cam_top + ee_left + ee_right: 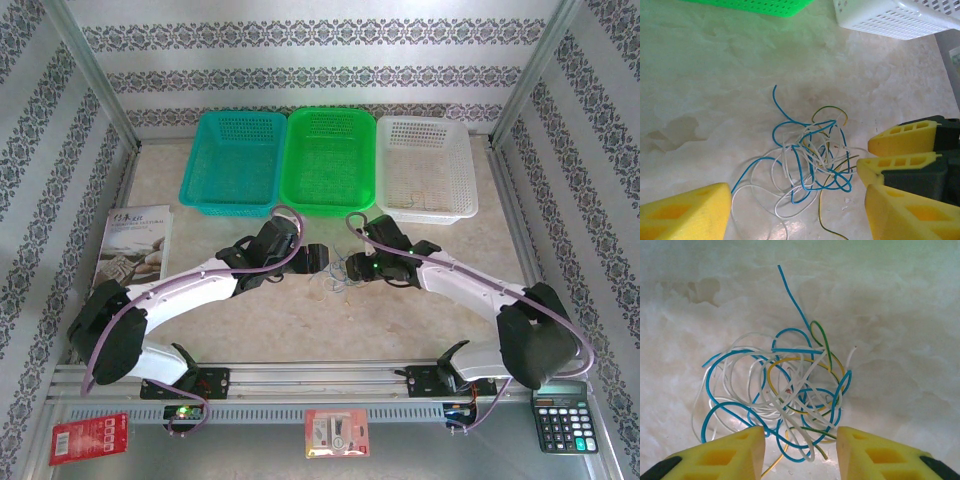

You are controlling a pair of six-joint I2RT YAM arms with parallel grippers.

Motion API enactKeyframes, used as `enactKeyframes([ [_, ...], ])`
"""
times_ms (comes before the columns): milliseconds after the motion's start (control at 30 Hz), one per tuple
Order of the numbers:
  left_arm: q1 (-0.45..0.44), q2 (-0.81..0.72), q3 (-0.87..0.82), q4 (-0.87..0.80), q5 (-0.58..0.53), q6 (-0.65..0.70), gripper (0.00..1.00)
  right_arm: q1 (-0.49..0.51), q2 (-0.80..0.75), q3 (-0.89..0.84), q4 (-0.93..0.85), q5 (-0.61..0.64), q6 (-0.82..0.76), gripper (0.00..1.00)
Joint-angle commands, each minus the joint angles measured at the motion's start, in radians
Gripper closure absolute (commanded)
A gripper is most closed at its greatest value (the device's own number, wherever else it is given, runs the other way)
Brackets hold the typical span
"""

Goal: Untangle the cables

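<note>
Blue, white and yellow-green cables (790,385) lie knotted on the table (300,325) on the near side of the green basket (327,207), where both arms converge, likely to tease strands apart. The left tool (797,192) gapes wide over the knot. The right tool (800,432), jaws also apart, straddles loose loops, and the two tools crowd each other.
</note>
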Motion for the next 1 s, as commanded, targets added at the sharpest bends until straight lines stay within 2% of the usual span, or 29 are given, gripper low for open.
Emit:
enactKeyframes([
  [0,0.0,-0.008,0.017,0.013,0.006,-0.01,0.29,0.005,0.017,0.041,-0.01,0.012,-0.025,0.66],
  [33,0.0,-0.01,0.015,0.012,0.005,-0.011,0.29,0.004,0.018,0.044,-0.009,0.009,-0.026,0.72],
  [100,0.0,-0.018,0.008,0.015,0.002,-0.011,0.29,0.002,0.021,0.054,-0.009,-0.001,-0.027,0.9],
  [167,0.002,-0.025,0.002,0.019,-0.002,-0.011,0.29,0.003,0.013,0.064,-0.018,-0.014,-0.028,1.0],
  [567,0.01,-0.085,-0.062,0.071,-0.021,-0.003,0.27,0.001,-0.184,0.133,-0.02,-0.075,0.014,1.0],
  [967,0.017,-0.199,-0.12,0.22,0.02,0.098,0.21,0.001,-0.307,0.25,0.033,-0.115,0.052,1.0],
])
